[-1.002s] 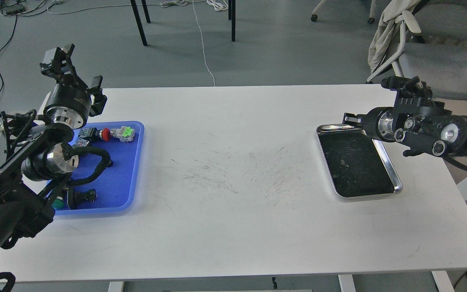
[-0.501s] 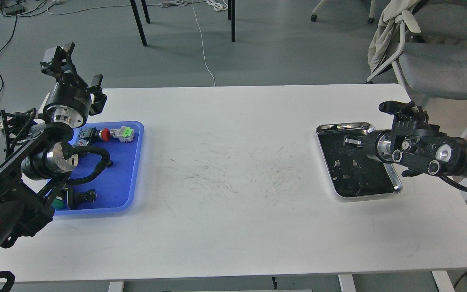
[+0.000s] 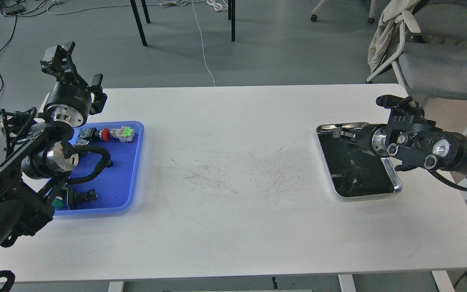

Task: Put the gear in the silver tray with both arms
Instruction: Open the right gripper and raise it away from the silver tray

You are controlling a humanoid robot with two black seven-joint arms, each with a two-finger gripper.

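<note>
The silver tray lies on the right of the white table, its dark scratched bottom bare. My right gripper comes in from the right and hovers over the tray's far left part, pointing left; it is too dark and small to tell its fingers apart. My left gripper is raised above the far left table corner, behind the blue tray, with its fingers spread and nothing between them. I cannot make out a gear; part of the blue tray is hidden by my left arm.
The blue tray holds a red-capped button switch, a grey and green connector and small black parts. The table's middle has only scuff marks. A chair stands behind the right corner.
My right gripper dipped toward me over the silver tray, then moved back and left over its far left part. The left arm has hardly moved.
</note>
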